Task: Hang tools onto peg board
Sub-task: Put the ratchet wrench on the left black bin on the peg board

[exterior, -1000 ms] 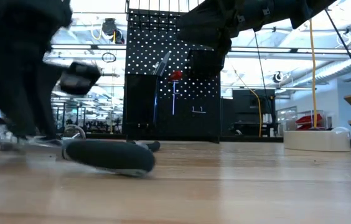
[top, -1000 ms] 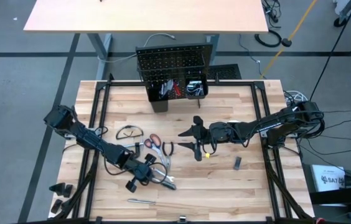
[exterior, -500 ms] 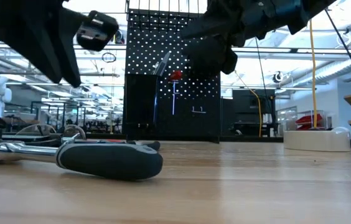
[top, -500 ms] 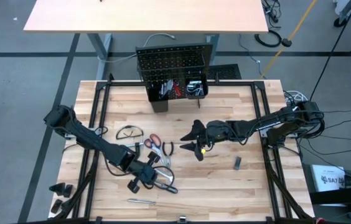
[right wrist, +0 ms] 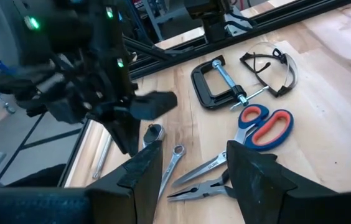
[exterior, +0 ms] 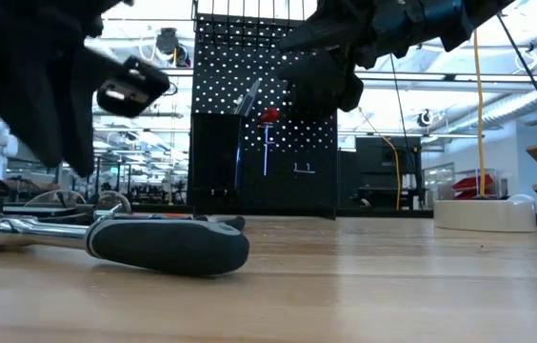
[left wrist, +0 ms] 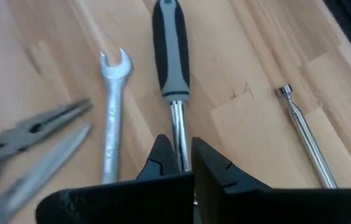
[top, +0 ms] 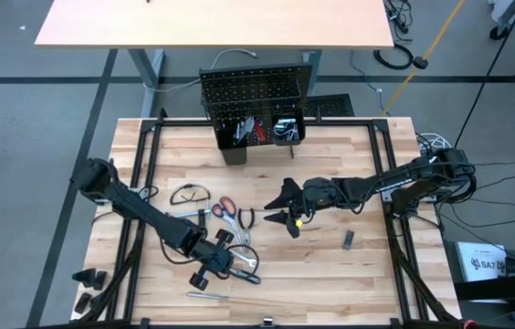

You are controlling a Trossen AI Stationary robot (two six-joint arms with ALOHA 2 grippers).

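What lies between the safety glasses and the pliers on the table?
The scissors, with red handles, lie between the glasses and the pliers. The high view shows it best.

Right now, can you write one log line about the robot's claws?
left claw: shut, above ratchet wrench | right claw: open, empty, mid-table | peg board: back edge

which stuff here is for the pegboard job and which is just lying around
For the job:
peg board
ratchet wrench
open-end wrench
scissors
pliers
C-clamp
safety glasses

Just lying about:
cables on the floor
white box
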